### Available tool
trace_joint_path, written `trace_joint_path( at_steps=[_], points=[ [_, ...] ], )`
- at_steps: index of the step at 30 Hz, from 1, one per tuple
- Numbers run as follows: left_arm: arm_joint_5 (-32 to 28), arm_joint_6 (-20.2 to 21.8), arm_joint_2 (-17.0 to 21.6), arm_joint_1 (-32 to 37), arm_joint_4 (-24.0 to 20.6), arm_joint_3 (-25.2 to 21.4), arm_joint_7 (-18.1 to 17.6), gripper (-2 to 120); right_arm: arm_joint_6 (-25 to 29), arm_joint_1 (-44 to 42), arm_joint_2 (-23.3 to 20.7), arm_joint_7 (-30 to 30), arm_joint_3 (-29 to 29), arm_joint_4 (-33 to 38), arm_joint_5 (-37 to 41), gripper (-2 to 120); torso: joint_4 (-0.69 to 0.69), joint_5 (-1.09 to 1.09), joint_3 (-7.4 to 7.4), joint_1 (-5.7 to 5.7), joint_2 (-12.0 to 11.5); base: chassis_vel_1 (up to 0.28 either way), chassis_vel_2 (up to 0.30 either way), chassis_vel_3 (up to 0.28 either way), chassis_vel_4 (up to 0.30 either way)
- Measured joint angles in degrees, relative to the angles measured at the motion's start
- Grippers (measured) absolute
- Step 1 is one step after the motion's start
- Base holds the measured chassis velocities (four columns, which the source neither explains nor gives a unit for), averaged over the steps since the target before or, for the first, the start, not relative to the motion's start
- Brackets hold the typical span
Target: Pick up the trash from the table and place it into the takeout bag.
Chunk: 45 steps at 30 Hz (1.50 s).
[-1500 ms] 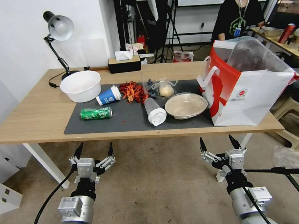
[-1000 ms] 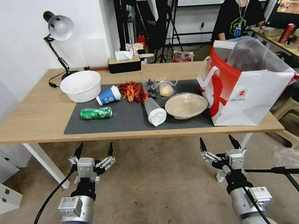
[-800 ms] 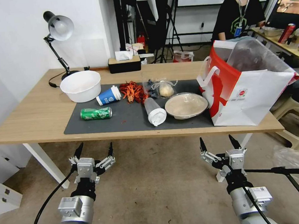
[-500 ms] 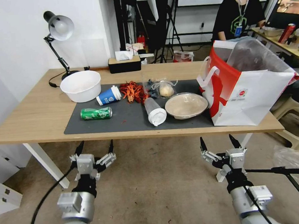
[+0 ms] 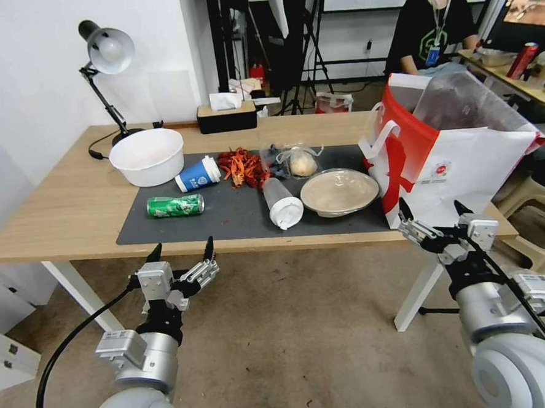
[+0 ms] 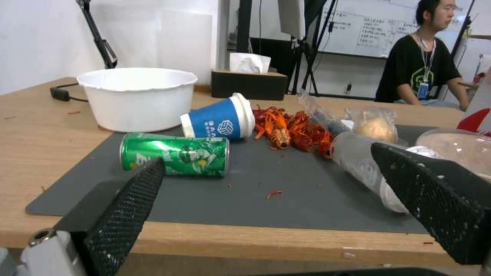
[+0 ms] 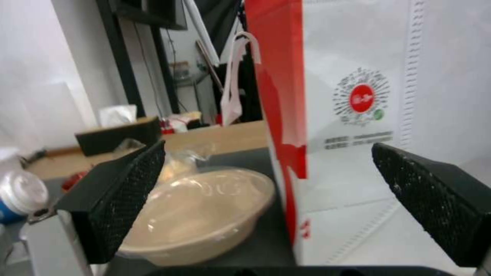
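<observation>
Right wrist view — takeout bag point(image 7: 358, 96) bears a red round logo; both tools spread.

Even, bright indoor light leaves only faint shadows on the grey mat point(image 5: 236, 215). The head view bows straight lines near its edges. In the right wrist view the takeout bag point(image 7: 358, 115) looks washed out and soft.
</observation>
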Motion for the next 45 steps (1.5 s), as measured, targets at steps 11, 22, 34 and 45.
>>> trace_joint_path(
  at_steps=[11, 22, 34, 45],
  points=[
    [0.17, -1.02, -0.18, -0.58, 1.33, -0.04, 0.69, 100, 3.94, 4.90, -1.93, 3.76, -5.70, -7.09, 15.88, 100, -0.01, -0.01, 0.00, 0.00, 0.00, 0.000, 0.000, 0.000, 0.000],
    [0.18, -1.28, -0.07, -0.37, 1.75, -2.24, 1.02, 100, 4.28, 12.91, -1.45, 8.51, -12.64, -16.95, 30.30, 100, 0.00, -0.01, 0.00, 0.00, 0.00, 0.000, 0.000, 0.000, 0.000],
    [0.18, -1.59, -0.04, -0.54, 2.73, -3.34, 1.25, 100, 3.47, 17.92, -0.45, 11.19, -13.71, -20.31, 34.24, 77, 0.00, -0.01, 0.00, 0.00, 0.00, 0.000, 0.000, 0.000, 0.000],
    [0.15, -1.68, -0.02, -1.81, 4.51, -3.39, 1.45, 100, 1.01, 20.31, -0.10, 14.90, -13.57, -22.86, 35.64, 37, 0.00, -0.01, 0.00, 0.00, 0.00, 0.000, 0.000, 0.000, 0.000]
  ],
)
